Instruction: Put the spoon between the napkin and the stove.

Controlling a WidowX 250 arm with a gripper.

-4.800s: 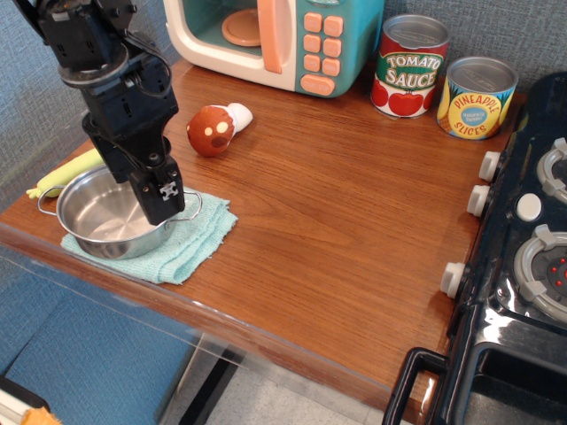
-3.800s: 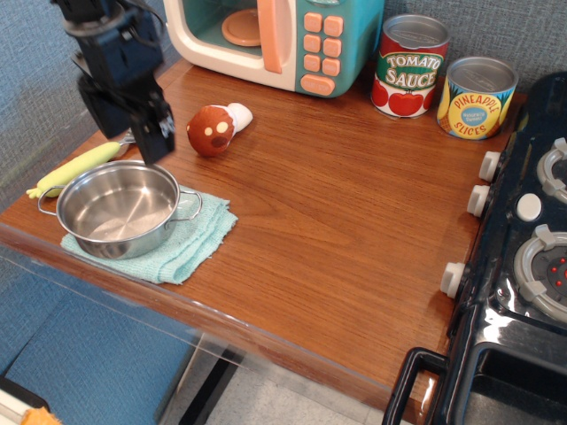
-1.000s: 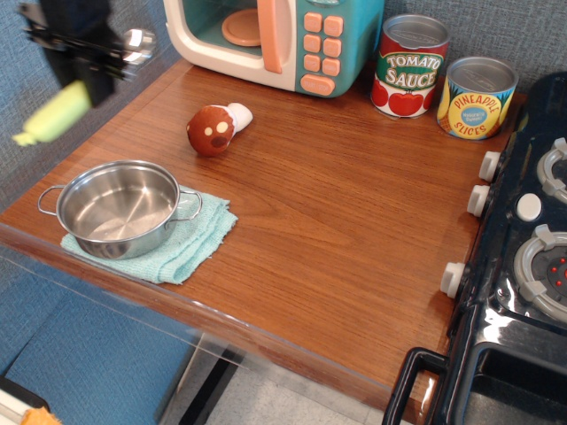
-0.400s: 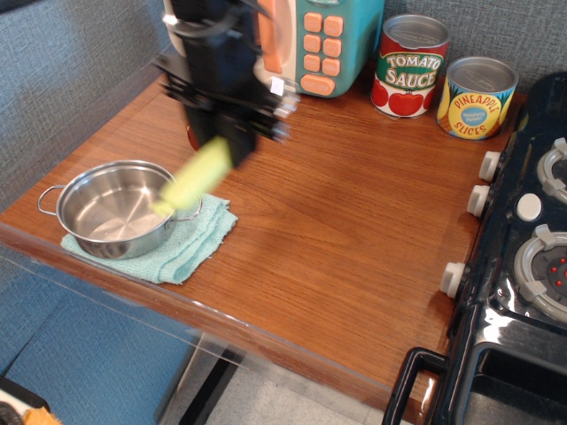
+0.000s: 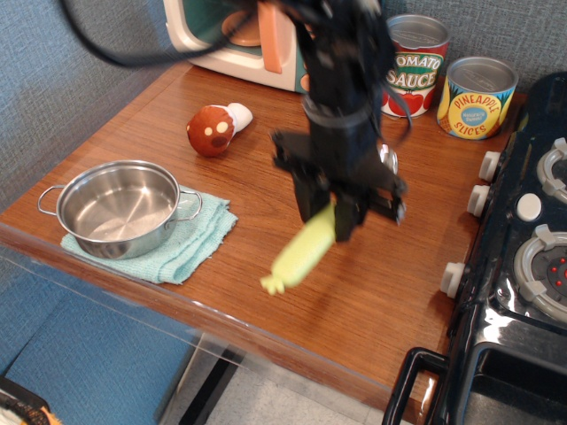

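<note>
End effector (image 5: 332,217) now mid-frame, carried across from the upper left, clamped on spoon (image 5: 306,251). Handle hangs down-left, blurred, above bare surface (image 5: 266,168) between napkin (image 5: 190,248) at lower left and stove (image 5: 523,292) at right. Appears not yet set down. Roughly over target; probably only lowering and release left.

We see a wooden table (image 5: 266,133) with a warm reddish-brown grain and a glossy finish that catches soft, even light. Behind it and along its left side runs a blue-grey wall (image 5: 62,97) with a fine woven texture. A clear plastic strip (image 5: 115,288) lines the table's near edge. Below, we make out a blue textured panel (image 5: 80,363), a dark table leg (image 5: 199,385) and a patch of pale grey floor (image 5: 283,398).
</note>
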